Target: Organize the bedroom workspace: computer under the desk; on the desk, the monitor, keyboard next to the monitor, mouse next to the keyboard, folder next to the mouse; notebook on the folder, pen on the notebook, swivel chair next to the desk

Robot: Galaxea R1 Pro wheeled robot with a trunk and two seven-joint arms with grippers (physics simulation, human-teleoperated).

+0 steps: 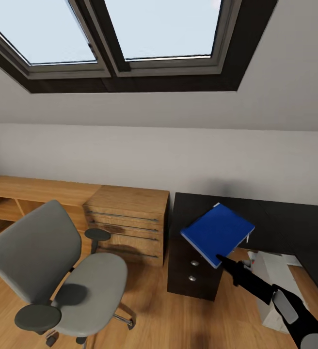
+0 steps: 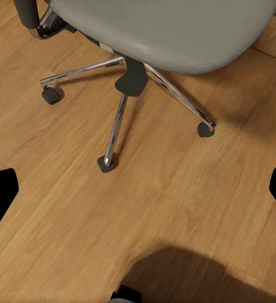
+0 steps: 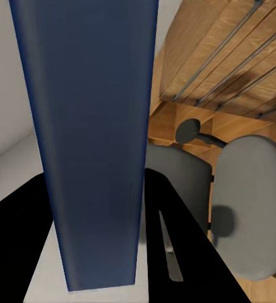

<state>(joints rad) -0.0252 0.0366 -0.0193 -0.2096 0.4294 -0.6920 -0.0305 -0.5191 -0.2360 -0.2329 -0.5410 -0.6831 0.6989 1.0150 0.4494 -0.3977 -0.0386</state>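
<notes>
Above the table (image 1: 275, 213) corner, the folder (image 1: 217, 233) is held clamped in the right tool (image 1: 222, 259), tilted, its long axis reaching onward over the tabletop.

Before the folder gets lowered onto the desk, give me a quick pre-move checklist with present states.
1. Right gripper shut on the folder: ok, held at its near edge.
2. Folder above the desk: ok, tilted, not yet resting.
3. Desk patch under it bare: ok.
4. Mouse to set it beside: cannot tell.
5. Swivel chair seat free of the folder: ok.
6. Left jaws open over bare floor: ok.
</notes>
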